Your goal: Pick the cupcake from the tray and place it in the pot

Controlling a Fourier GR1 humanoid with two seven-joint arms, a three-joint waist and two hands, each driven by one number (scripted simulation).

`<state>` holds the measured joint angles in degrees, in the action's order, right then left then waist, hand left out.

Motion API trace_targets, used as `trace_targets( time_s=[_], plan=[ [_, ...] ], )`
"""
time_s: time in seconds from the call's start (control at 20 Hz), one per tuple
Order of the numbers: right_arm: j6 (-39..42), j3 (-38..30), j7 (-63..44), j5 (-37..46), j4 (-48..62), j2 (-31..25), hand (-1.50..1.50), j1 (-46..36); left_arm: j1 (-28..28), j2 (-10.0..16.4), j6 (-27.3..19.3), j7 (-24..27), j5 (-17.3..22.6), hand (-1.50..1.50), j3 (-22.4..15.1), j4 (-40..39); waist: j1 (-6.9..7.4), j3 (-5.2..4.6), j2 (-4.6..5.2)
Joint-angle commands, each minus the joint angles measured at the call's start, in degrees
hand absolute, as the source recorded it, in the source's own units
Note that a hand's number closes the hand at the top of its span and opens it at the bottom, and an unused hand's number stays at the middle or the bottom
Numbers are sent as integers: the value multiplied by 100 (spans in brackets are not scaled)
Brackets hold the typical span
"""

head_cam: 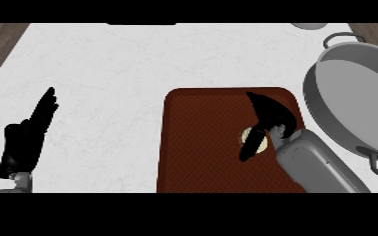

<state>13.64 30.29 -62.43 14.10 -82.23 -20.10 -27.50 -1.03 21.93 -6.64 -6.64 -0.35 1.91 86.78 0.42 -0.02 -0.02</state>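
Pick not complete: pale round cupcake (244, 136) sits on the dark red rectangular tray (199, 150) under the right hand (275, 114), whose closure I cannot tell, grey metal pot (339, 95) at right unfilled, left hand (26, 140) resting open at left.

You are seeing the tray (207, 150) lying on the counter (111, 70), with the pot (347, 95) standing just to its right. The cupcake (246, 136) is sitting on the tray's right half, partly under the right hand (272, 115). The left hand (29, 135) is resting far left.
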Motion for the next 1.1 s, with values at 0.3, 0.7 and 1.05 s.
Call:
trace_targets(
  time_s=[0.3, 0.7, 1.05],
  plan=[
    [116, -11, -525, 565, 147, 368, -150, 363, -146, -71, 139, -260, -102, 0, 112, 341, -26, 2, -4],
    [769, -240, 257, 763, 314, 373, 150, 242, -214, -60, 475, 44, -20, 0, 439, 222, -21, 1, -2],
    [835, -450, 399, 1194, 361, 669, 150, 413, 159, -421, 230, -380, -471, 0, 266, 166, -39, 2, 0]
  ],
)
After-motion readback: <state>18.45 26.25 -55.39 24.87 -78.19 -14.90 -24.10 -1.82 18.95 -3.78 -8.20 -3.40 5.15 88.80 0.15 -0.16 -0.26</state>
